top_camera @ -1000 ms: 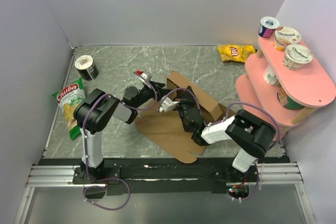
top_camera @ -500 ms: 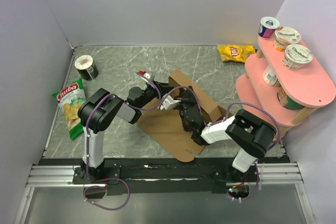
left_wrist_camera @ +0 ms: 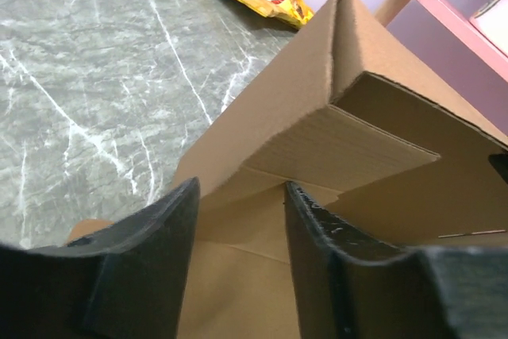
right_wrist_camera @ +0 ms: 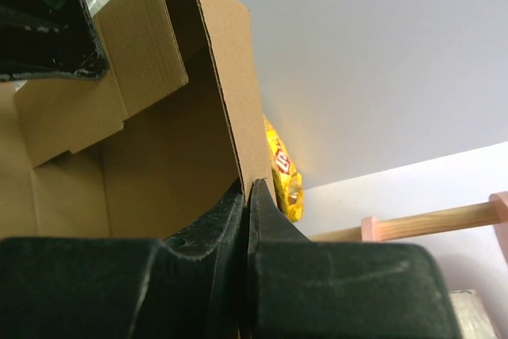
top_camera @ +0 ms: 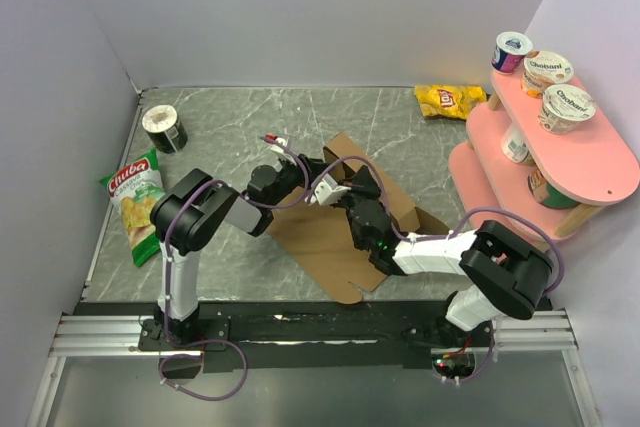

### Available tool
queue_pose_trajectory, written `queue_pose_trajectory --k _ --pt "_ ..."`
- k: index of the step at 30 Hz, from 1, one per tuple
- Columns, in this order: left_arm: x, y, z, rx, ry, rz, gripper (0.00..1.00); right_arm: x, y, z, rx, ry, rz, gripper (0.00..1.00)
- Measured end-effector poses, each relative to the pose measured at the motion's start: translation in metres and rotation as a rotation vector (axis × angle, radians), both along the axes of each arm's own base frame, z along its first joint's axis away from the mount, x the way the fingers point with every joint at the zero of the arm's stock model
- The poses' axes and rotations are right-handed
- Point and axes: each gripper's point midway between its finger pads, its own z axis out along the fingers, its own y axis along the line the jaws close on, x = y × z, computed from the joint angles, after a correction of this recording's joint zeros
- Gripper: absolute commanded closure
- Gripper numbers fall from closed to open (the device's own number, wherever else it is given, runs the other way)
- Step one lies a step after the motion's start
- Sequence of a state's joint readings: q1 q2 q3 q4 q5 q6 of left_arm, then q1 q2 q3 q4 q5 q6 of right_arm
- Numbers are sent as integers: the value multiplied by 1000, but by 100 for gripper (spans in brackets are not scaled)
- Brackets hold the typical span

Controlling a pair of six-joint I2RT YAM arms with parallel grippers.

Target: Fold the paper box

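The paper box [top_camera: 310, 242] is a brown cardboard sheet lying at the table's middle, with its far wall folded up. My left gripper [top_camera: 322, 185] hovers at that wall's left end. Its jaws are open in the left wrist view, the left gripper [left_wrist_camera: 242, 188] straddling a flat panel of the paper box [left_wrist_camera: 341, 148] with nothing pinched. My right gripper [top_camera: 352, 209] reaches in from the right. In the right wrist view the right gripper [right_wrist_camera: 250, 186] is shut on the lower edge of the paper box's [right_wrist_camera: 159, 156] upright wall. One dark left finger [right_wrist_camera: 40, 21] shows at the top left there.
A yellow chips bag [top_camera: 450, 100] lies at the back right. A pink tiered shelf [top_camera: 590, 162] with yogurt cups [top_camera: 547, 71] stands on the right. A green snack bag [top_camera: 135, 202] and a black-and-white can [top_camera: 163, 128] sit on the left.
My left gripper has stayed by the raised wall, and its jaws have narrowed. The right arm's elbow has swung out to the right while its gripper keeps hold of the wall.
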State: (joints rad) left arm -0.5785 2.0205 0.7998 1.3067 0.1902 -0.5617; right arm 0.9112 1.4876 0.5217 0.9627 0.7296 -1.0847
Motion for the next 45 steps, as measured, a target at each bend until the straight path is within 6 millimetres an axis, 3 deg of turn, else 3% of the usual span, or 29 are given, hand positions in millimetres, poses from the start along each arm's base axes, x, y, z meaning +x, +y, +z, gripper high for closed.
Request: queue_pose_trajectory --k 4,7,10,13,19,24,29,34,45 --pt "2 3 -4 9 11 11 17 0 0 -1 23 15 -7 98" --pt "6 8 -8 25 20 24 6 1 0 -1 32 18 -13 99" --pt "8 11 -9 41 8 25 1 1 0 -1 36 21 -14 99" --pt "7 12 -9 59 -10 -3 3 1 1 -2 45 27 -15 99" --pt "5 -9 10 82 -115 -168 1 1 1 -1 67 43 -10 99" --pt "4 -25 15 80 -163 -279 11 2 -2 -1 80 58 -1 99" --pt "0 -32 17 67 -180 -336 36 3 -2 -1 89 68 3 99" --pt "7 -29 15 62 -169 -300 54 4 -2 -2 98 73 1 100" --pt "14 -29 13 47 -153 -192 81 8 -2 -3 114 78 -17 100"
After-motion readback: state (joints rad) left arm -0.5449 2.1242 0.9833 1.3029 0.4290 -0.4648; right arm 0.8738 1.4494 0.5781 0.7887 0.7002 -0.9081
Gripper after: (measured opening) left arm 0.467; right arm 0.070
